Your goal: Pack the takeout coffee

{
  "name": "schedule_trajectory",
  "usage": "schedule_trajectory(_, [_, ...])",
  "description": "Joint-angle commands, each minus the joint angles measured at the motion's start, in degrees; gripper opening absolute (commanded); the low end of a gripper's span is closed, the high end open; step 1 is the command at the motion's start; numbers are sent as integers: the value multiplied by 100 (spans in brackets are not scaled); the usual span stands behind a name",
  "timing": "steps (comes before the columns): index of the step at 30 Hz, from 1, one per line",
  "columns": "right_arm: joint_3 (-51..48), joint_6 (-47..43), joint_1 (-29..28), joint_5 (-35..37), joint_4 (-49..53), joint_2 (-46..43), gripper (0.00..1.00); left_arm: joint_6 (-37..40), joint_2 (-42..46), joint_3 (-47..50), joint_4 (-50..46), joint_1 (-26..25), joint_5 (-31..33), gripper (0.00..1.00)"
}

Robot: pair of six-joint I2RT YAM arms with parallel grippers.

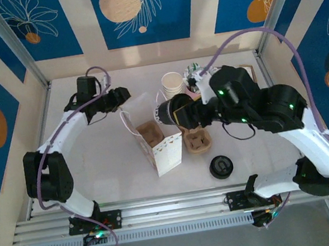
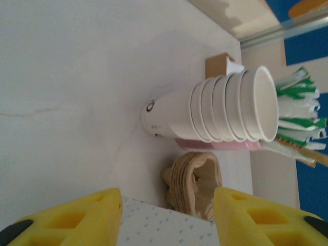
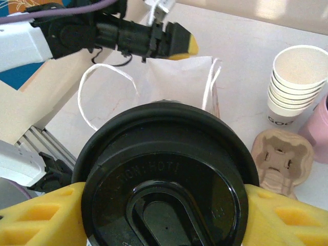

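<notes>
The takeout coffee (image 1: 165,112) (image 3: 164,174) is a cup under a round black lid. My right gripper (image 1: 174,113) (image 3: 164,207) is shut on it, a yellow finger on each side, and holds it tipped just above the mouth of the white paper bag (image 1: 167,150) (image 3: 177,77). The bag stands upright at the table's middle with a brown cardboard insert (image 1: 150,132) inside. My left gripper (image 1: 126,95) (image 2: 166,215) (image 3: 179,43) sits at the bag's far rim. Its fingers stand apart, with the dotted paper edge (image 2: 164,225) between them.
A stack of cream paper cups (image 1: 173,84) (image 2: 225,110) (image 3: 297,77) stands behind the bag, with green packets (image 2: 300,118) beyond it. Stacked pulp cup carriers (image 1: 196,140) (image 2: 197,179) (image 3: 282,159) lie right of the bag. A loose black lid (image 1: 222,166) lies near the front.
</notes>
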State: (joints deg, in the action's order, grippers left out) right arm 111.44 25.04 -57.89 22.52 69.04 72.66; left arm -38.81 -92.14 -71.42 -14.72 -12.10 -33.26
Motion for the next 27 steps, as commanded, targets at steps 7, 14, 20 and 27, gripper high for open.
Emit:
schedule_trajectory(7, [988,-35,-100,224,397,1034,64,387,43,450,-130,-158,137,48])
schedule_trajectory(14, [1453,21,-100,327,1021,1764,64,273,318,1085,-7,-159,331,47])
schedule_trajectory(20, [1648,-114,-53,161,1140,2121,63,119,748,1552,5,-183,389,47])
schedule_trajectory(27, [1809,-300,-55,-443,1252,2438,63,-10,1495,2081,-205,-271,402,47])
